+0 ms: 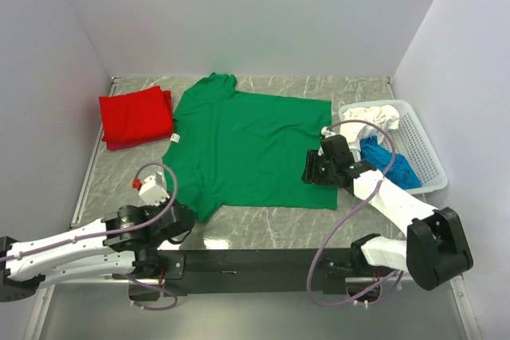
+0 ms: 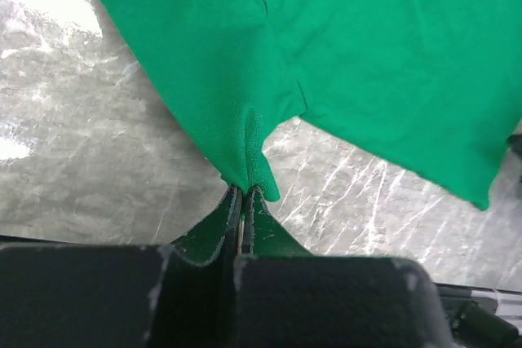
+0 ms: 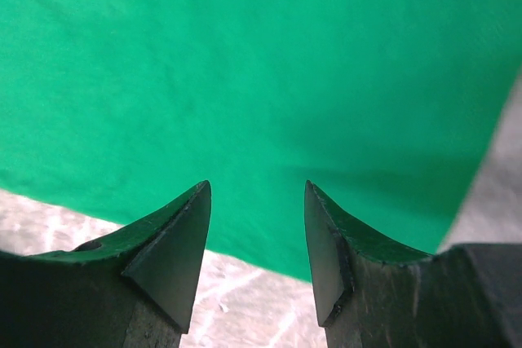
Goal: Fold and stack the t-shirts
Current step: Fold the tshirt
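A bright green t-shirt [image 1: 247, 145] lies spread flat in the middle of the table, its collar and white label [image 1: 175, 139] to the left and its hem to the right. My left gripper [image 1: 194, 216] is shut on the tip of the near sleeve, and the left wrist view shows the cloth [image 2: 326, 46] pinched between the closed fingertips of the left gripper [image 2: 243, 193]. My right gripper [image 1: 312, 171] hovers open over the shirt's near right part. In the right wrist view the right gripper [image 3: 257, 193] has nothing between its fingers, with green cloth [image 3: 245, 63] below. A folded red t-shirt [image 1: 135, 117] lies at the back left.
A white lattice basket [image 1: 430, 169] stands at the right edge, holding a white shirt [image 1: 366, 113] and a blue shirt [image 1: 390, 161]. Grey walls enclose the marble table [image 1: 271, 216] on three sides. The right arm's cable [image 1: 358, 197] loops over the near right area.
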